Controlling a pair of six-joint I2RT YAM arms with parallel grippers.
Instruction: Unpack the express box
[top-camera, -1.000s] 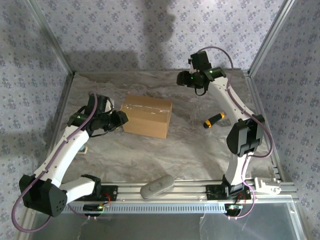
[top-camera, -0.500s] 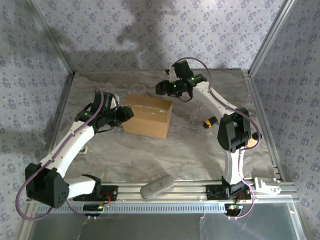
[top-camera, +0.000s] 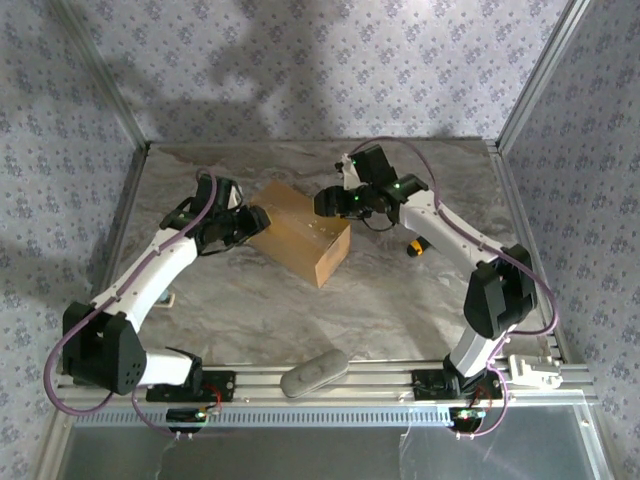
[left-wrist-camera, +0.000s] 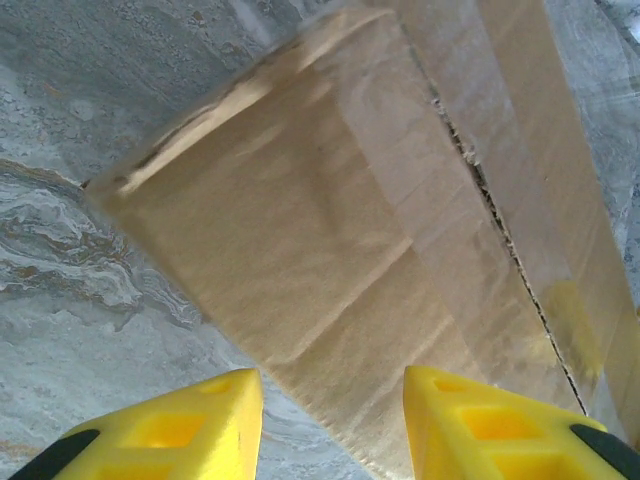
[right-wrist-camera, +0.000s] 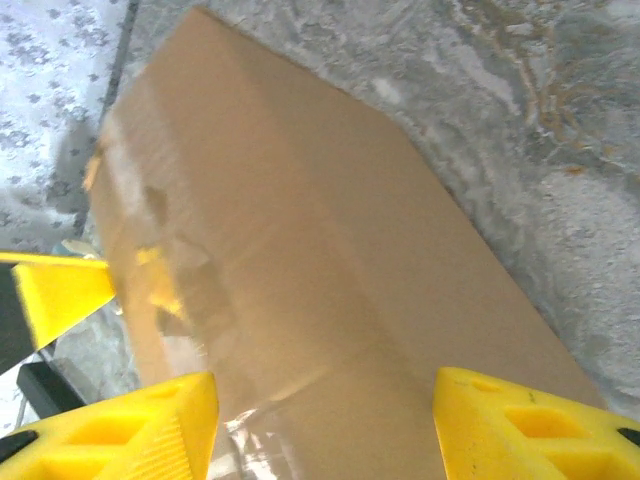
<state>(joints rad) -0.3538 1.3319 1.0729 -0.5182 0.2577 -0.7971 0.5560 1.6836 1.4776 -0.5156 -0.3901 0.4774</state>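
Both arms reach inward to the box (top-camera: 305, 235) edges, free table (top-camera: 400, 290) around; we see left gripper (top-camera: 252, 221) and right gripper (top-camera: 326, 203) open, perhaps touching it.

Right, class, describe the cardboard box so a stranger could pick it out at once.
On the grey marbled tabletop, look near the middle. The plain brown rectangular cardboard box sits there at an angle, much larger than the small black-and-orange tool nearby.

Grey marbled table (top-camera: 400, 300). Express box (top-camera: 300, 235) rests on it, between left gripper (top-camera: 254, 221) and right gripper (top-camera: 326, 203). Orange-black tool (top-camera: 420, 245) lies right of the right gripper. Grey oblong piece (top-camera: 313, 372) at near edge, well apart from both.
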